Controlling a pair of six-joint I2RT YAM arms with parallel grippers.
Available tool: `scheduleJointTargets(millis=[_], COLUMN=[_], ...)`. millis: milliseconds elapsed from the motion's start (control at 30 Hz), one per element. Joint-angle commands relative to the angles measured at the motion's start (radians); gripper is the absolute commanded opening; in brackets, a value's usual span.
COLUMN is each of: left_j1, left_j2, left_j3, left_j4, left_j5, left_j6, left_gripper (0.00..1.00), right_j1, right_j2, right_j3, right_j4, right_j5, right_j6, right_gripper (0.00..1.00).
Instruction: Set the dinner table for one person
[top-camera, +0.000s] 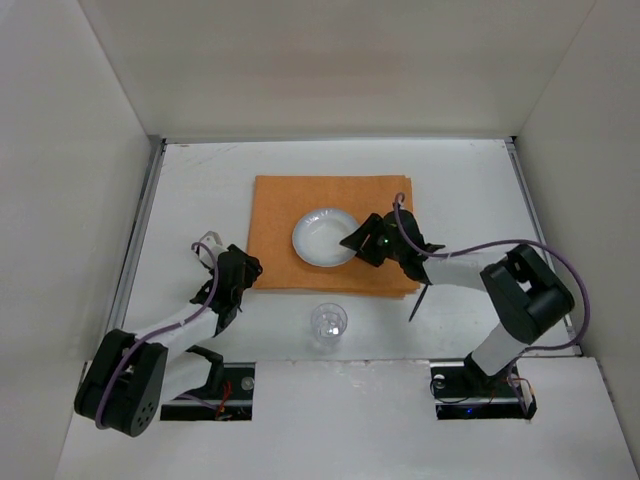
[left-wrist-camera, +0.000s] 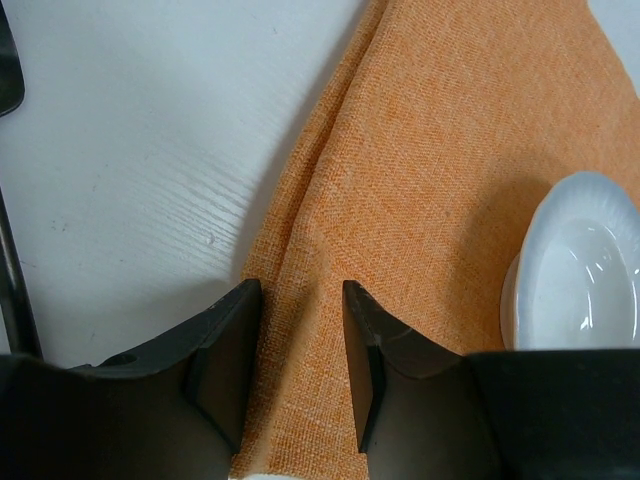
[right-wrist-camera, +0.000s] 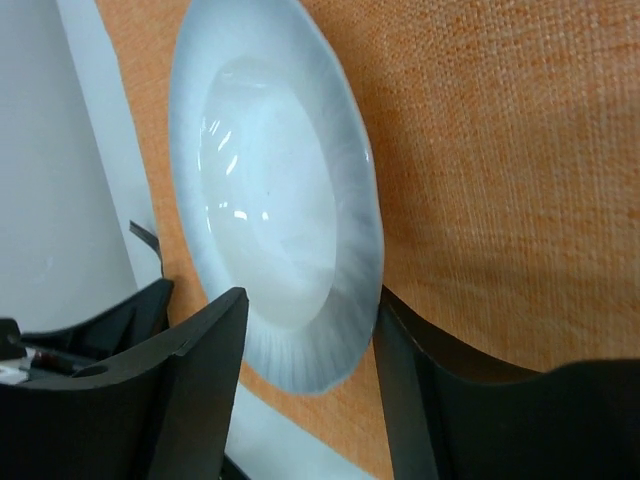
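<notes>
The white tabletop (top-camera: 200, 180) fills the floor of the work cell, with metal rails along its left and right sides. You will find an orange mat (top-camera: 290, 200) at its middle, and a white plate (top-camera: 318, 240) resting on the mat's middle.

**Left pincer** (left-wrist-camera: 300, 290): it sits at the mat's near left corner. The gap is narrow. A folded edge of the cloth runs up from between the fingers (left-wrist-camera: 225, 350). You cannot tell from the wrist view whether the cloth is actually clamped.

**Right pincer** (right-wrist-camera: 310, 300): it sits at the plate's right side. The gap is wide. One finger overlaps the plate's well and the other stands at the outer rim, so a section of rim lies between them. The plate lies flat on the mat.

A clear glass (top-camera: 329, 322) stands upright on the bare tabletop, just off the mat's near edge, between the two arms and apart from both.
</notes>
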Motion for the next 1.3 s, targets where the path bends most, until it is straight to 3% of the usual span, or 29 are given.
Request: scheduleJointTargets(millis=[0,167,267,367,433,467,567,667,833,1033,1167,1267], left_j1=[-0.001,0.003,-0.006,0.005,0.005,0.005,0.012,0.032,0.080,0.063,0.031,0.009], left_j2=[-0.034,-0.049,-0.065,-0.065,-0.081,-0.092,-0.098,-0.121,-0.202,-0.331,-0.344,-0.339], left_j3=[-0.005,-0.008,-0.011,-0.013,-0.020,-0.024,-0.030,-0.033,-0.043,-0.065,-0.062,-0.059], left_j4=[0.040,0.032,0.039,0.037,0.042,0.042,0.039,0.028,-0.027,-0.055,-0.041,-0.024], left_j5=[0.008,0.002,-0.009,-0.005,0.002,-0.008,-0.018,-0.009,-0.025,-0.075,-0.080,-0.072], left_j6=[-0.011,-0.007,-0.002,0.000,-0.002,0.000,0.001,0.001,0.007,0.030,0.049,0.069], left_gripper=[0.35,0.35,0.35,0.35,0.36,0.36,0.36,0.37,0.37,0.38,0.37,0.34], right_j1=[0.009,0.018,0.060,0.167,0.260,0.308,0.409,0.460,0.532,0.604,0.615,0.621], right_j2=[-0.102,-0.242,-0.337,-0.475,-0.546,-0.575,-0.607,-0.586,-0.511,-0.405,-0.333,-0.323], right_j3=[-0.029,-0.084,-0.103,-0.088,-0.051,-0.028,0.040,0.080,0.103,0.129,0.158,0.182], right_j4=[-0.022,-0.161,-0.276,-0.435,-0.537,-0.581,-0.683,-0.749,-0.773,-0.757,-0.747,-0.737], right_j5=[0.006,0.043,0.064,0.158,0.231,0.260,0.279,0.299,0.308,0.334,0.354,0.394], right_j6=[-0.040,-0.136,-0.197,-0.295,-0.352,-0.384,-0.440,-0.469,-0.483,-0.488,-0.494,-0.495], right_gripper=[0.60,0.66,0.65,0.49,0.28,0.26,0.30,0.53,0.53,0.50,0.35,0.14])
